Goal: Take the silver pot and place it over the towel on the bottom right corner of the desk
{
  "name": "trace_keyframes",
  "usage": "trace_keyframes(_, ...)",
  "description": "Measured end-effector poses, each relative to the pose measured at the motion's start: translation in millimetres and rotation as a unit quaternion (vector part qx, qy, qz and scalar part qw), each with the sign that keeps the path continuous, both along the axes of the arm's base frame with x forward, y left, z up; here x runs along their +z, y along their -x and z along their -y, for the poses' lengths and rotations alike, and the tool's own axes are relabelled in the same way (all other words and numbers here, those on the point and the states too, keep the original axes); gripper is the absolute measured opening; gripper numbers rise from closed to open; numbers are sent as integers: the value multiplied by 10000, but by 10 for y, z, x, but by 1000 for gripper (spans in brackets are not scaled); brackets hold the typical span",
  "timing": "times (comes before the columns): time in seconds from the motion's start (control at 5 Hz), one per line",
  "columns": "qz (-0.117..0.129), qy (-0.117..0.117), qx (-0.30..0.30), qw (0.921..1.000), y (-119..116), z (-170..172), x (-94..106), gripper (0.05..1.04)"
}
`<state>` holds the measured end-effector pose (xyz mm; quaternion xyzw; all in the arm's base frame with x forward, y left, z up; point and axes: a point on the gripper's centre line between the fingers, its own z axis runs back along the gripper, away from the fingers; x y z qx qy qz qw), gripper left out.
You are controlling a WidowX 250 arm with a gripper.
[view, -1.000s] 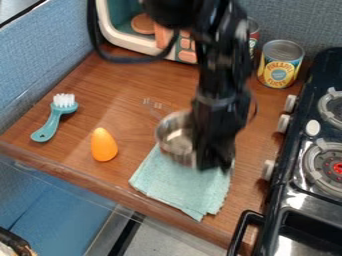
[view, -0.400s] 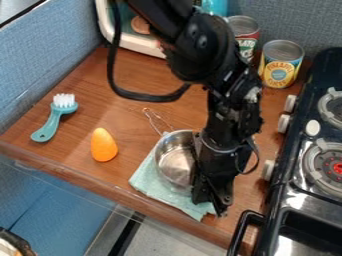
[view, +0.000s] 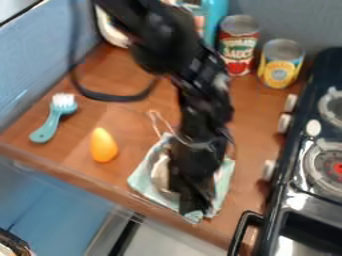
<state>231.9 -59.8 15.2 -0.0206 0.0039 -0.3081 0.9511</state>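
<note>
Brush at the left of the frame, white bristles up, teal handle down toward the lower left! Next along, an orange egg-shaped piece, left of centre, on the wooden counter. Into the lower middle now, and here's the pale teal towel, with the silver pot right over it, its thin wire handle pointing up toward the middle of the frame. What's inside the pot? Can't tell, the arm covers most of it! The black gripper hangs down over the towel's lower part, and whether it's pinching the pot can't be told. Upper right, two cans side by side: a red-labelled can, then a yellow-labelled can, grey tops facing up, contents hidden. And far right, the black stove with its round burners!
</note>
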Motion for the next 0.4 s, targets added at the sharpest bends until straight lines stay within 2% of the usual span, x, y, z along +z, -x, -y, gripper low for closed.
trace_keyframes(0.2, 276, 353, 714, 9964, 38, -182, 261, 903)
trace_keyframes(0.4, 285, 366, 1157, 9922, 99, -281, 385, 1011)
